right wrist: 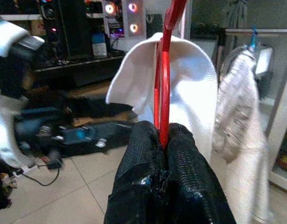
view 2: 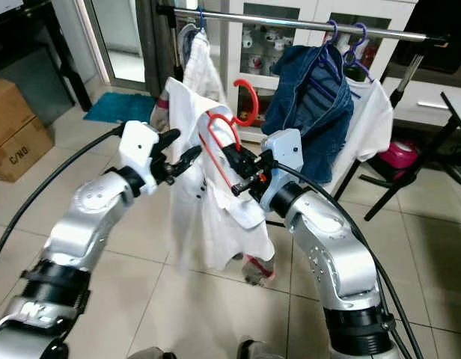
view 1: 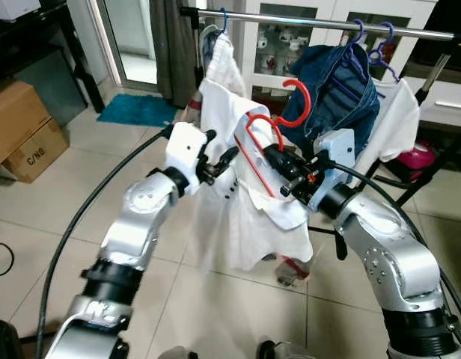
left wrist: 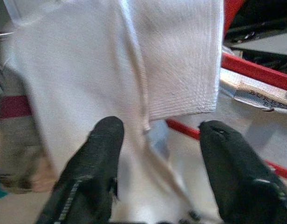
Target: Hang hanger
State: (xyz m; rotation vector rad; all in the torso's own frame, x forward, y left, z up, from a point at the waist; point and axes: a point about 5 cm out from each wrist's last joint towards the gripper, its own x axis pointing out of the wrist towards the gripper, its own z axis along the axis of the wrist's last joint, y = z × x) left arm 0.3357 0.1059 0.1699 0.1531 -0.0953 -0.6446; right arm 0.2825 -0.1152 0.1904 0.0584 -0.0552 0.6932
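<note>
A red hanger [view 1: 269,129] carries a white shirt [view 1: 249,217] that droops toward the floor; its hook [view 1: 301,97] curls up below the rail [view 1: 305,19]. My right gripper [view 1: 274,158] is shut on the hanger's red wire, seen pinched between the fingers [right wrist: 181,154] in the right wrist view. My left gripper [view 1: 219,158] stands open at the shirt's left side, its fingers [left wrist: 99,154] straddling the white cloth [left wrist: 111,70] without pinching it.
The metal rail holds a blue denim garment [view 1: 339,82] on purple hangers, a white shirt [view 1: 399,112] at right and a white cloth [view 1: 223,63] at left. Cardboard boxes [view 1: 21,127] stand far left. A teal mat [view 1: 137,110] lies by the doorway.
</note>
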